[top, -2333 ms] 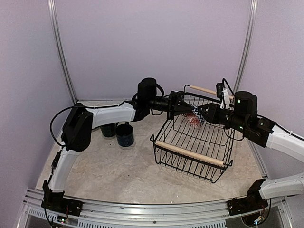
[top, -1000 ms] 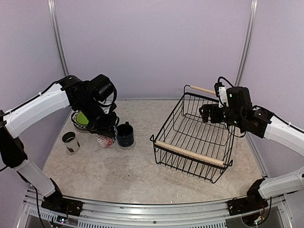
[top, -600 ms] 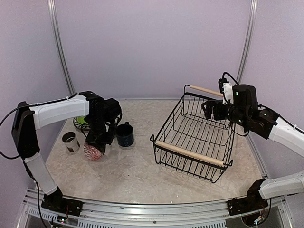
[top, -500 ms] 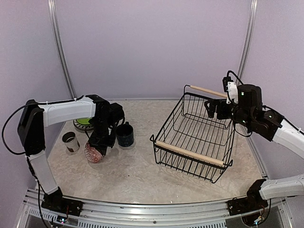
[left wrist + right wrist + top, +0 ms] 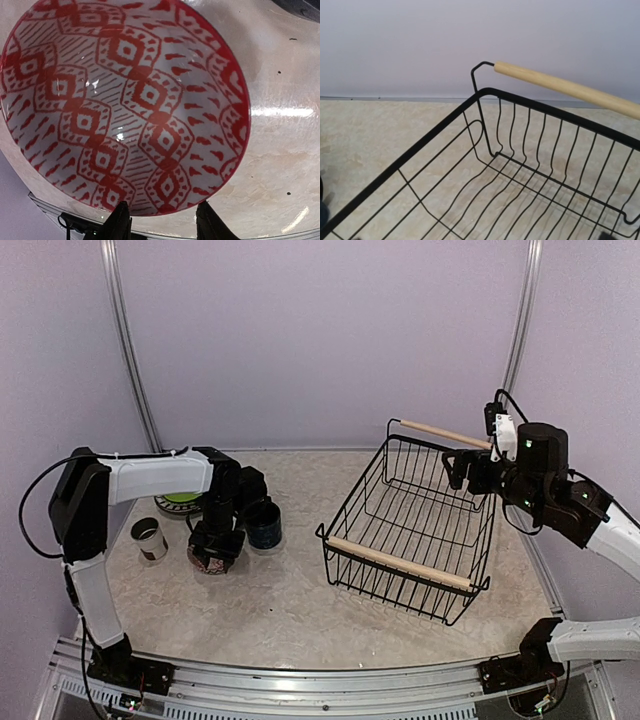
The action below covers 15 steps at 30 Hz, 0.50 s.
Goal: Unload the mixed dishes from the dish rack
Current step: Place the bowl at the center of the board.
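Left wrist: bowl [image 5: 125, 100] sits just beyond the parted fingers [image 5: 120, 222].

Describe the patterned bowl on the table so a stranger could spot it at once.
Left of the black wire dish rack stands a cluster of dishes. The bowl is at the cluster's front, between the metal cup and the dark blue mug, beneath the left gripper. Only it has a white inside covered in red diamonds.

Left arm [image 5: 150, 475] and right arm [image 5: 620, 540]: white link shells, black joints and bases. Thin black cables [image 5: 30, 497] loop alongside (white connector block [image 5: 505, 426] at the right wrist). Left gripper [image 5: 162, 227] fingers [image 5: 120, 223] black.
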{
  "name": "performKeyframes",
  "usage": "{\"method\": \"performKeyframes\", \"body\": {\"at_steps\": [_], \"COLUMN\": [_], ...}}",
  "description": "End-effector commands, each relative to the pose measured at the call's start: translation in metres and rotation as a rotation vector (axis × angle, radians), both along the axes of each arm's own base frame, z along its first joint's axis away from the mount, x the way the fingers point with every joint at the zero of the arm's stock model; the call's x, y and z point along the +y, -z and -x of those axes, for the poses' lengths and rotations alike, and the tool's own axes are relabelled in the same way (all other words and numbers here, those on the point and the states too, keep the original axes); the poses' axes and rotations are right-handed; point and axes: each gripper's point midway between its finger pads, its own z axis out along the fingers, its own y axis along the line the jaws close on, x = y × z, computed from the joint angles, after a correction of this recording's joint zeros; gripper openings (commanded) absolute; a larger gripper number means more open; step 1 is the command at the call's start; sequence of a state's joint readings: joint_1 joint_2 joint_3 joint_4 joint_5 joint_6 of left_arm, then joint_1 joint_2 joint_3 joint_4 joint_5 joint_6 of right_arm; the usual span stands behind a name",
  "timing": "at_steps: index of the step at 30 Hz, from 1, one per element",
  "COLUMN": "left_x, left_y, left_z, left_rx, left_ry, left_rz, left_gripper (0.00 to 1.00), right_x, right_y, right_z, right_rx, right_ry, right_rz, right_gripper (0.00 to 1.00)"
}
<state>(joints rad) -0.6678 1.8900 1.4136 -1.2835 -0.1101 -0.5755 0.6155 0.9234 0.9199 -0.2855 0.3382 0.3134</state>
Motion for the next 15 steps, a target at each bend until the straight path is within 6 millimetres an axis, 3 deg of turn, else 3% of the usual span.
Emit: {"method": "performKeyframes", "body": {"at_steps": [1,8,12,15], "left_x": [0.005,-0.010,-0.020,-0.027], "left_y": [-0.009,-0.058,-0.101,-0.147], "left_z": [0.001,-0.009,-0.019,-0.028], "left_rx": [-0.036,-0.167,-0.290,-0.422], "left_ry": [-0.005,-0.003,0.013,0.044], "left_rz": [-0.013,0.143,0.262,0.401], "left_gripper": [0.46,0.65,0.74,0.81], "right_x": [-0.005,-0.012,-0.027,-0.036], "right_y": [-0.005,-0.029,-0.049,-0.063], "right_z": [0.003,0.008,0.013,0.020], "right_rx": [0.001,-0.044,-0.093,-0.128], "right_ry": [0.009,0.023,0.077,0.094], "right_rz": [0.005,0.009,0.004,0.005], "right_gripper": [1.00,1.00,1.00,1.00]}}
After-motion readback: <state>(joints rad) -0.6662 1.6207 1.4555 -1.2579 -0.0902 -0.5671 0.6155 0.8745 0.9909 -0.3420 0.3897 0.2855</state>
